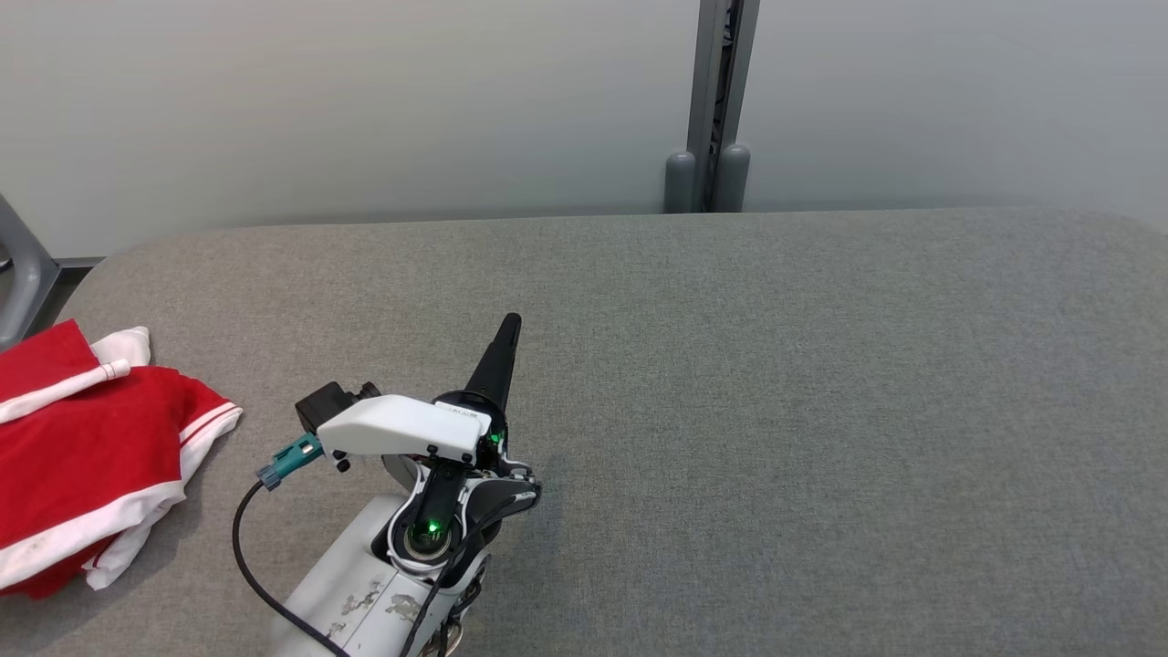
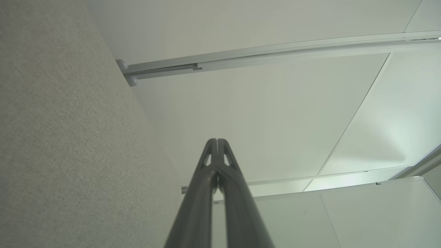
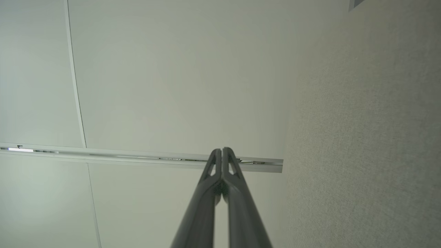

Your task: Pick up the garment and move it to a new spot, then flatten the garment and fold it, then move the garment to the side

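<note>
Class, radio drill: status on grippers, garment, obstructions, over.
Left gripper shut, empty, above grey table. Right gripper shut, empty. Red-and-white garment rumpled at table's left edge, not held. Nothing seen in the way.

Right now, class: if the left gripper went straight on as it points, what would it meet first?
The left gripper would probably meet the pale wall past the grey table; depth is unclear.

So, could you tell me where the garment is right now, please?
In the head view, the red-and-white garment lies at the far left of the grey surface, left of the left gripper and not touching it.
</note>
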You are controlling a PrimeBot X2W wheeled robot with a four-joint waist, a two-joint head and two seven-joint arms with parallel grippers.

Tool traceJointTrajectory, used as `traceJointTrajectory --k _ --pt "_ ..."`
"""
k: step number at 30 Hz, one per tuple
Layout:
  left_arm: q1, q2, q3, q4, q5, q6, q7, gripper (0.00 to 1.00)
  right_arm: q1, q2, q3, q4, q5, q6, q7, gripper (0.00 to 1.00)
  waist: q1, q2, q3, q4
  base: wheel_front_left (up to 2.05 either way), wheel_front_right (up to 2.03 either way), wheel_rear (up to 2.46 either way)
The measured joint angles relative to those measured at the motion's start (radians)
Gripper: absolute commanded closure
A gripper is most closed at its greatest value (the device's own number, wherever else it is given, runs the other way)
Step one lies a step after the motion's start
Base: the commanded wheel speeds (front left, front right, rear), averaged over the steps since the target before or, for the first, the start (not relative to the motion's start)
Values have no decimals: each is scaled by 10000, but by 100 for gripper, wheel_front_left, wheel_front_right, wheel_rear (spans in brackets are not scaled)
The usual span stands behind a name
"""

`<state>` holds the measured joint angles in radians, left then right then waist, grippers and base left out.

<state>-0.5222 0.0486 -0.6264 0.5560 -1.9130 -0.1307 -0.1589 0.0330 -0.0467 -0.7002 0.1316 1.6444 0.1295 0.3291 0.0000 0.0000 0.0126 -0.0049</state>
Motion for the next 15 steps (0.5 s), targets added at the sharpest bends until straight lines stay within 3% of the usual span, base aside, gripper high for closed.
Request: traceJointTrajectory --k 15 --pt "0 0 0 0 0 0 0 100 0 -2 0 0 -2 0 0 100 0 0 0 0 0 0 0"
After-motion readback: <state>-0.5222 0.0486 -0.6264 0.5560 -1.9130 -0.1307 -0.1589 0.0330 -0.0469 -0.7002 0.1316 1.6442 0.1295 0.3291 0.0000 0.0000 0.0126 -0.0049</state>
